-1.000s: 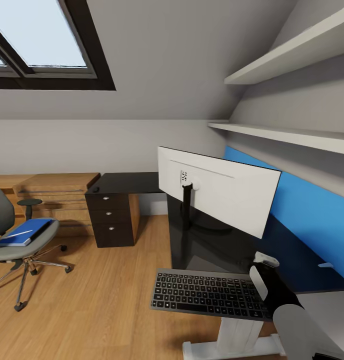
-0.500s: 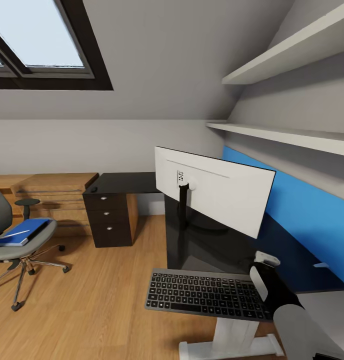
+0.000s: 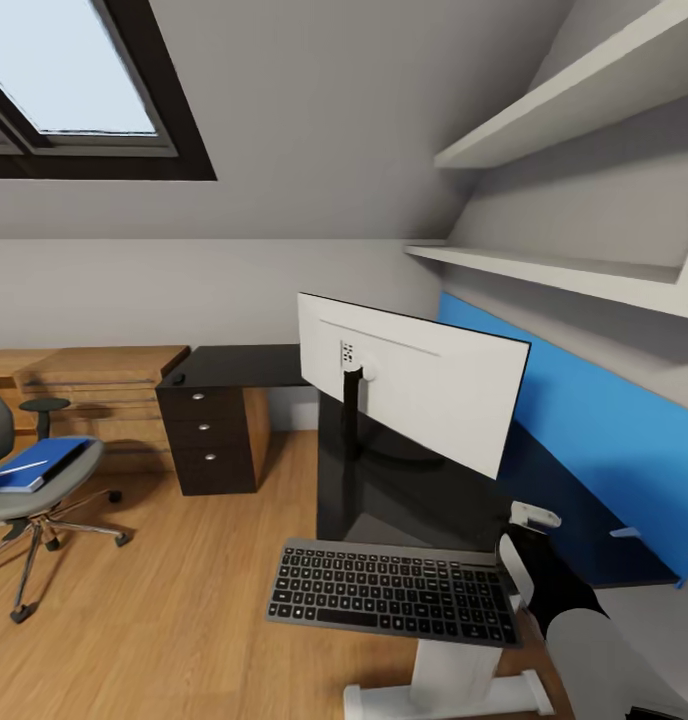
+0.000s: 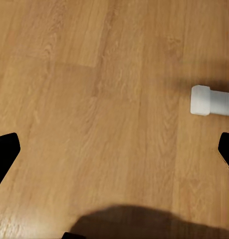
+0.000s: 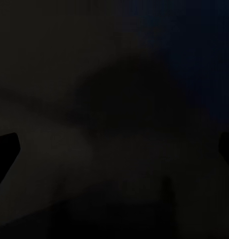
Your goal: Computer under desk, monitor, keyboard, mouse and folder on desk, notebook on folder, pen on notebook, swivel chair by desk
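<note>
The monitor (image 3: 414, 395) stands on the glossy black desk (image 3: 244, 364) with its white back toward me. The keyboard (image 3: 389, 592) lies at the desk's near end, above the white pedestal. A small dark mouse (image 3: 178, 379) sits on the far left corner. At the left, the blue folder (image 3: 29, 466) rests on the seat of the swivel chair (image 3: 19, 495) with a thin white stick on it, perhaps the pen. My right arm (image 3: 549, 585) hangs just right of the keyboard. My right gripper (image 5: 114, 149) is open over the dark desktop, and my left gripper (image 4: 114, 149) is open above the floor. The computer and the notebook are out of view.
A dark three-drawer unit (image 3: 206, 440) carries the desk's far wing, with a low light-wood cabinet (image 3: 99, 385) beside it. The blue back panel (image 3: 604, 430) and two wall shelves (image 3: 574, 275) run along the right. The white desk foot (image 4: 211, 101) lies on the wood floor (image 3: 184, 580).
The whole picture has slid a little to the left, so the camera has moved. Nothing on the desk or chair has shifted, and both grippers stay as they were.
</note>
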Tool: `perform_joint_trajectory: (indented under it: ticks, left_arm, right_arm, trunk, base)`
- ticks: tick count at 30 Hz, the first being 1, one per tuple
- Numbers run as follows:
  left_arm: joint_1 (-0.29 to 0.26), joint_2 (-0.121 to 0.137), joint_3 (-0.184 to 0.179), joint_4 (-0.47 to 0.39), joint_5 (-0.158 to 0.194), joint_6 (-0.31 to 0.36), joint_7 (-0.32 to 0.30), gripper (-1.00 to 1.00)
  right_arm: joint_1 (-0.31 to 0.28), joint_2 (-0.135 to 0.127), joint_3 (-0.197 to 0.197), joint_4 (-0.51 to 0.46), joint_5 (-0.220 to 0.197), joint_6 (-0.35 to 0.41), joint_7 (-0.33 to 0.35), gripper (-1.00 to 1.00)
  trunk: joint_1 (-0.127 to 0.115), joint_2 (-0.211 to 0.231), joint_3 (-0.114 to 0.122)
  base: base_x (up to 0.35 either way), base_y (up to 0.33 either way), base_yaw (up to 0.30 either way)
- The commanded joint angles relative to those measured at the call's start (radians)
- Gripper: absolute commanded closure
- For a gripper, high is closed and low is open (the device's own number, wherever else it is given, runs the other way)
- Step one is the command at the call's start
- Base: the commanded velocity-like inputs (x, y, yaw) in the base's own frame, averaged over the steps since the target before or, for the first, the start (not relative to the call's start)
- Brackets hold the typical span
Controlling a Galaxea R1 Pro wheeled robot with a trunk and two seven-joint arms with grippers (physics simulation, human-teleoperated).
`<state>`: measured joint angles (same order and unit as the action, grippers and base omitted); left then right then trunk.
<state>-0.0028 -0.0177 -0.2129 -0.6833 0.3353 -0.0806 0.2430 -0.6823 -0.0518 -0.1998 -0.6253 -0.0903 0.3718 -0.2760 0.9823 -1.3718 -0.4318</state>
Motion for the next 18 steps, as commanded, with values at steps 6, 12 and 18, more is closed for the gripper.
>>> perform_joint_trajectory:
  ticks: [6,12,18]
  left_arm:
    - [0.000,0.001,-0.006,-0.001,0.011,-0.005,0.006,-1.00]
    - [0.000,0.002,-0.005,-0.001,0.011,-0.005,0.007,-1.00]
    - [0.000,0.002,-0.005,-0.001,0.011,-0.004,0.007,-1.00]
  right_arm:
    - [0.000,0.002,0.004,0.002,0.026,0.005,-0.002,-1.00]
    - [0.000,0.006,0.044,0.023,0.035,0.011,0.002,-1.00]
    - [0.000,0.007,0.106,0.029,0.032,0.027,0.005,-1.00]
  trunk:
    - [0.000,-0.001,-0.001]
    - [0.000,-0.001,-0.001]
    - [0.000,-0.001,-0.001]
  base:
    - [0.059,-0.118,0.000]
    - [0.007,-0.014,0.000]
    - [0.001,-0.001,0.000]
